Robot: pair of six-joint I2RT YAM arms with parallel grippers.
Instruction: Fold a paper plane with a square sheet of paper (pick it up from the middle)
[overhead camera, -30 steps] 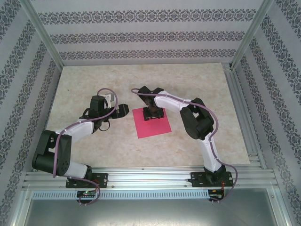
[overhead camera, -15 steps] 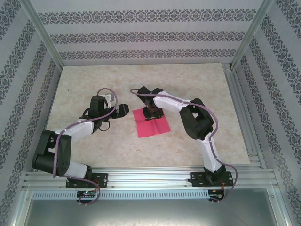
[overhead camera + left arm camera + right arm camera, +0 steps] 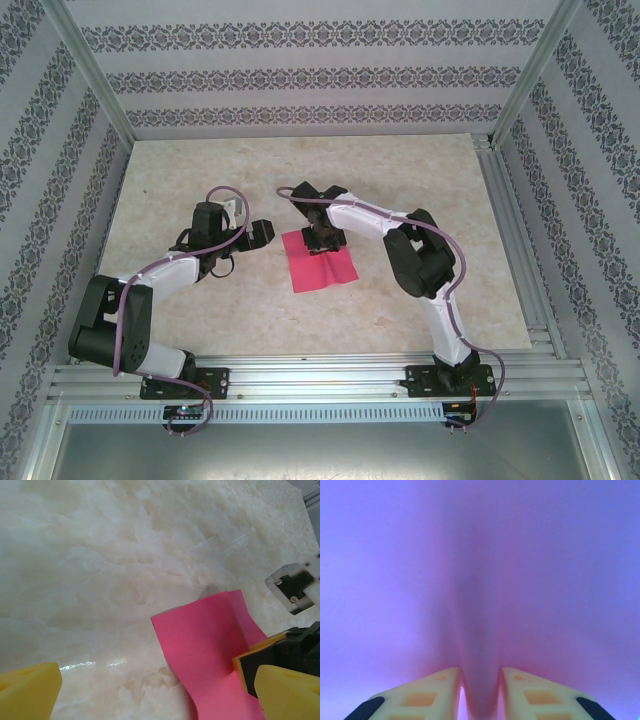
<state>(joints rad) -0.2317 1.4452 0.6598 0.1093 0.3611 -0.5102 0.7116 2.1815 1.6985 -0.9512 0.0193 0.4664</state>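
pink sheet of paper (image 3: 320, 270): one; table (image 3: 420, 180): one.

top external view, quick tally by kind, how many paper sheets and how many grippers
sheet of paper: 1
grippers: 2 (left gripper, right gripper)
total: 3

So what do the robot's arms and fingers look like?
The left arm and right arm are both chunky black joints linked by white-wrapped sections, with a thin purple cable looping along each. The fingers are yellow blocks with square hollows and black patches.
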